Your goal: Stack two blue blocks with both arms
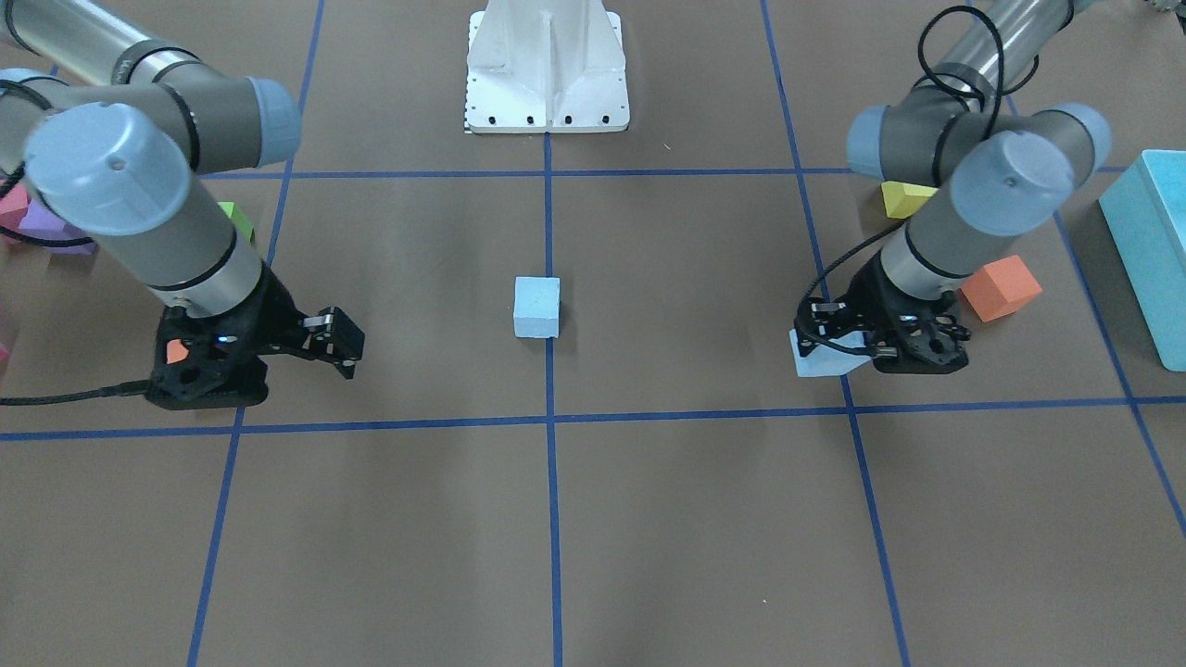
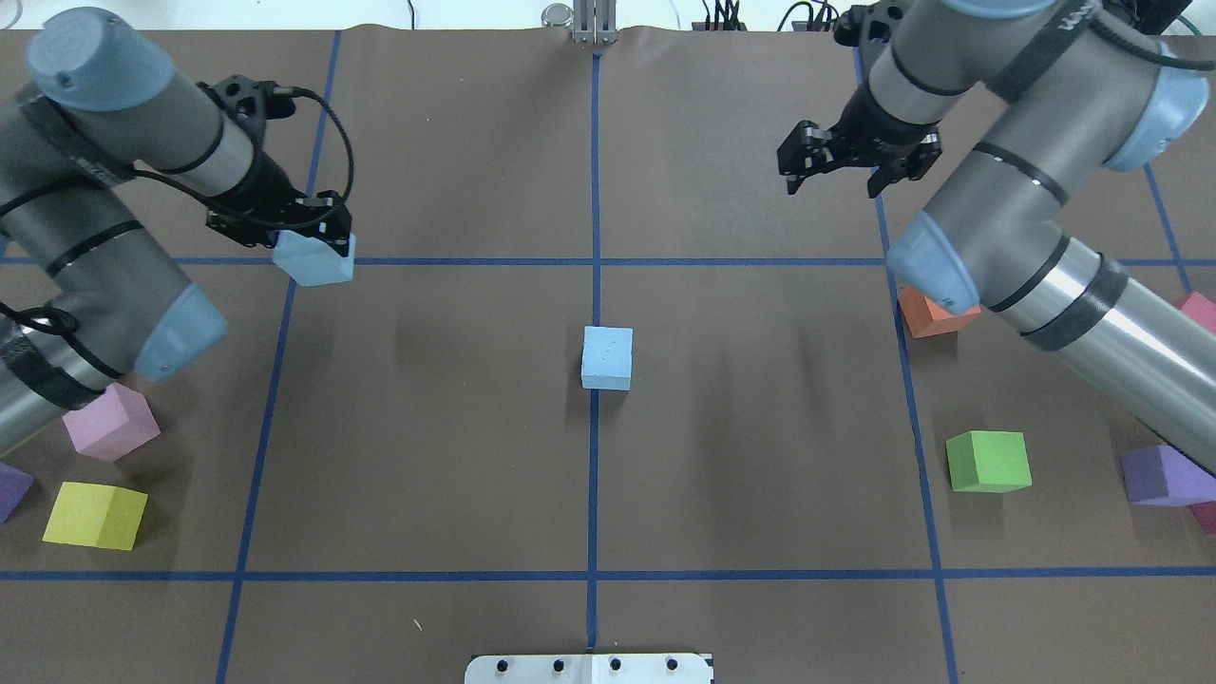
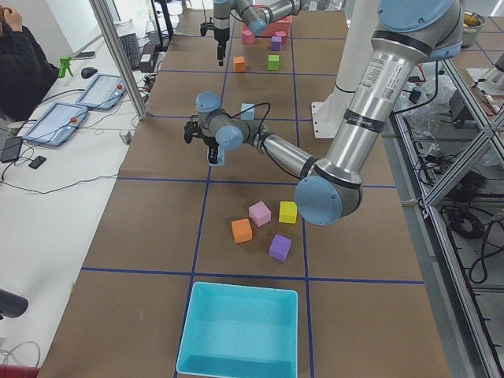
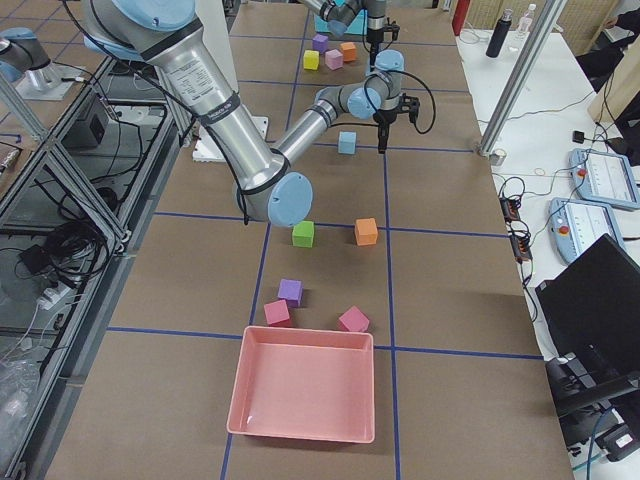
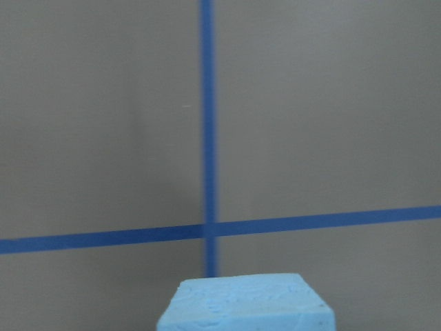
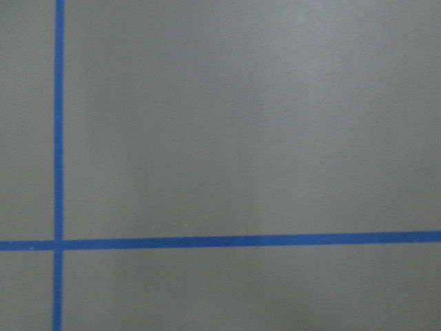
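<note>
One pale blue block (image 2: 607, 357) sits on the centre tape line of the brown table; it also shows in the front view (image 1: 536, 307). My left gripper (image 2: 313, 242) is shut on the second blue block (image 2: 315, 258), far to that block's left, over a tape crossing. The front view shows this gripper (image 1: 829, 347) low over the table with the block (image 1: 820, 357) tilted. The left wrist view shows the held block's top (image 5: 244, 307). My right gripper (image 2: 834, 182) is open and empty, far right of the centre block. Its wrist view shows only table and tape.
An orange cube (image 2: 936, 313), a green cube (image 2: 988, 461) and a purple cube (image 2: 1159, 475) lie on the right side. A pink cube (image 2: 109, 423) and a yellow cube (image 2: 95, 515) lie on the left. A turquoise box (image 1: 1149, 250) and a pink tray (image 4: 305, 395) stand at the table's ends.
</note>
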